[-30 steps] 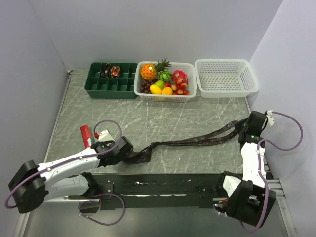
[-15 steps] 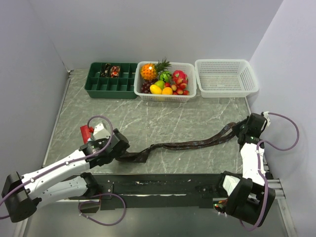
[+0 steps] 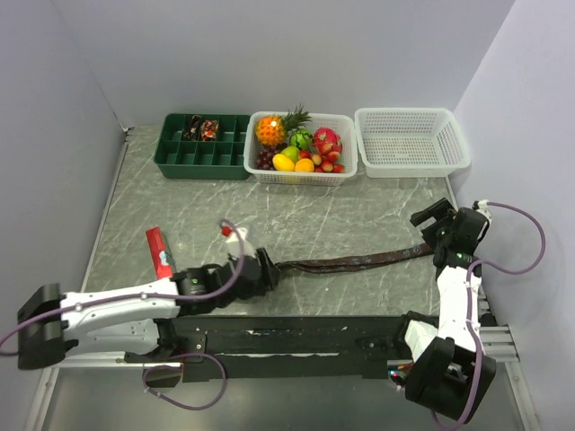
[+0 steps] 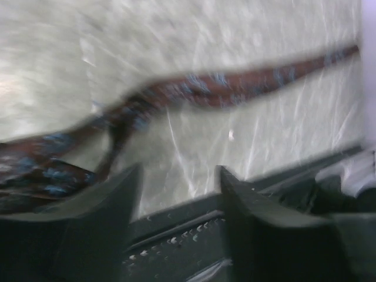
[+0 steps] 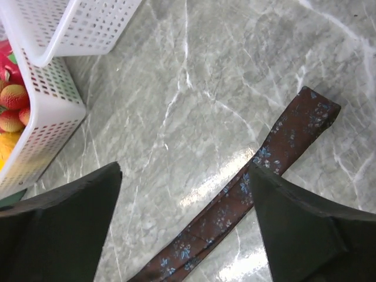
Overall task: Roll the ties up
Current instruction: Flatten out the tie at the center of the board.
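Note:
A long dark brown tie [image 3: 359, 262] with small blue flowers lies flat across the table, running from near my left gripper to the right side. Its narrow end [image 5: 311, 111] rests on the marble just beyond my right gripper [image 5: 185, 170], which hovers above it, open and empty. My left gripper [image 3: 267, 269] is low over the table at the tie's other end. In the blurred left wrist view its fingers [image 4: 120, 194] stand apart with nothing between them, the tie [image 4: 235, 85] stretching ahead. Dark rolled ties [image 3: 193, 128] sit in the green tray [image 3: 202, 160].
A white basket of fruit [image 3: 301, 171] and an empty white basket [image 3: 411, 162] stand at the back. A red object [image 3: 159, 251] lies at the left of the table. A black rail [image 3: 296, 332] runs along the near edge. The side walls are close.
Both grippers have opened and let go of the tie. The left arm has swung right along the near edge. The tie has dropped and lies flatter and straighter.

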### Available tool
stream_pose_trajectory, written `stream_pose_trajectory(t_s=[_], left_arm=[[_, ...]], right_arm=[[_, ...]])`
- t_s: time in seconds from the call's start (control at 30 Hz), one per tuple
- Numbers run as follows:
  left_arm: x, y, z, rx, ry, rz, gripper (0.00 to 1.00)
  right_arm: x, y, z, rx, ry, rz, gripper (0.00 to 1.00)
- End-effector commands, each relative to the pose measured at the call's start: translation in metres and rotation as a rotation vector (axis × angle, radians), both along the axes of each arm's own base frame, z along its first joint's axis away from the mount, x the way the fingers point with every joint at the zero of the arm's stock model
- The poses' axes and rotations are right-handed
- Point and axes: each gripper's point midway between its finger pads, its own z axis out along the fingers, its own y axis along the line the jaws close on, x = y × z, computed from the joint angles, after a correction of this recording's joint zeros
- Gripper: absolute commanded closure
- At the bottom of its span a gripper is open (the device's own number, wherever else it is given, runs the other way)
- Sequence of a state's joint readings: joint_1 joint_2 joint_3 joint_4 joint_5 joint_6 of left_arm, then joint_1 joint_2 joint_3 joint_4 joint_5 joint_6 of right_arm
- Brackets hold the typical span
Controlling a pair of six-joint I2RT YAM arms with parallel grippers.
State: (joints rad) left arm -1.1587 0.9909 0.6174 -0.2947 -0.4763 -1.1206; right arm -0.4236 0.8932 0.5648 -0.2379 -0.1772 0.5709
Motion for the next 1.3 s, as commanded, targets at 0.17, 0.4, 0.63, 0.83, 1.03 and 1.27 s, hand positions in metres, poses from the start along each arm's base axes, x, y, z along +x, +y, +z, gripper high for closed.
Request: stream_pose_trajectory(t_s=[0.17, 0.4, 0.63, 0.83, 1.03, 1.27], left_arm=[[-0.041, -0.062, -0.034, 0.052, 0.031, -0.217, 0.99], [-0.045, -0.034, -0.083, 0.148, 0.136, -0.122, 0.99], [-0.049, -0.008, -0.114, 0.160, 0.234, -0.040, 0.99], [-0.049, 0.022, -0.133, 0.195, 0.291, 0.066, 0.99], [-0.031, 0.043, -0.133, 0.169, 0.290, 0.191, 0.99], [-0.004, 0.062, -0.123, 0.154, 0.243, 0.338, 0.99]], right_arm=[[0.010, 0.045, 0.057, -0.050, -0.174, 0.240, 0.01], [0.020, 0.206, 0.062, -0.049, -0.169, 0.791, 0.05], [0.021, 0.350, 0.034, -0.078, -0.040, 1.156, 0.16], [0.016, 0.417, -0.011, -0.025, 0.088, 1.269, 0.27], [-0.004, 0.432, -0.043, 0.017, 0.184, 1.319, 0.51], [-0.036, 0.428, -0.043, 0.013, 0.189, 1.367, 0.65]])
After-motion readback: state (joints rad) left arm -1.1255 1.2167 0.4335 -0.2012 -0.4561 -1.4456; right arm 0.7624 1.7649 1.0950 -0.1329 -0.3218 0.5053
